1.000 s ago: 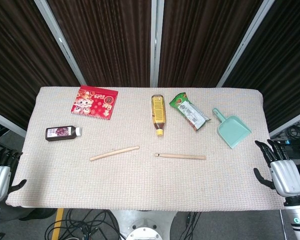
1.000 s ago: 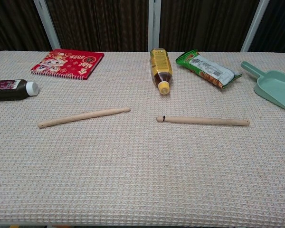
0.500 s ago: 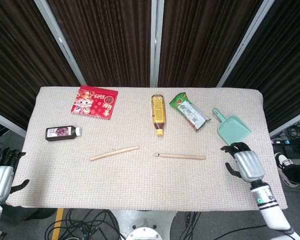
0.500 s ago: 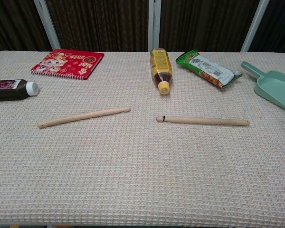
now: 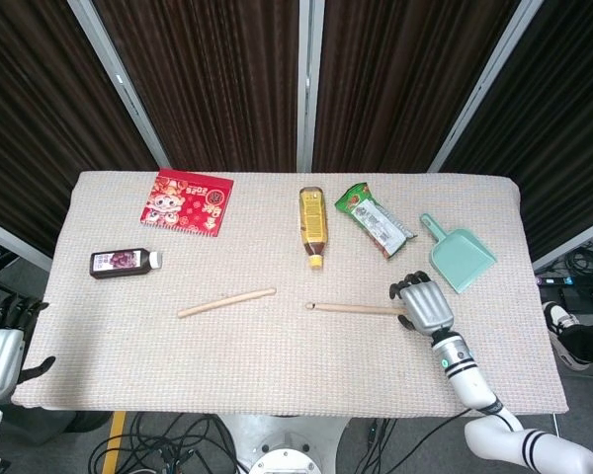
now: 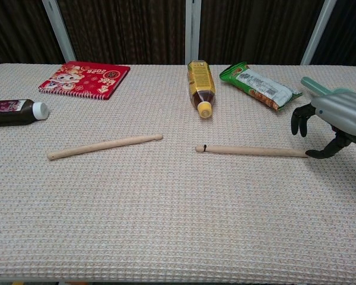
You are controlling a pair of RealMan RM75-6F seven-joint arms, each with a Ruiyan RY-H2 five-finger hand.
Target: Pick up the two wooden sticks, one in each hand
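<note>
with our right hand [image 6: 335, 122] spread and empty over the 3 o'clock end of the right stick [image 6: 252, 151], a glancing fingertip could roll it off, while our left hand [image 5: 0, 346] waits open, off the table.

I get even, bright overhead light across the beige waffle-weave tablecloth [image 5: 277, 346]; shadows under everything are faint and short. The dark pleated curtains [image 5: 217, 79] behind swallow light and show little detail. Both views are sharp, with no motion blur. A mild sheen sits on the amber plastic bottle [image 6: 200, 86] and the grey metal right hand [image 6: 338, 116].
</note>
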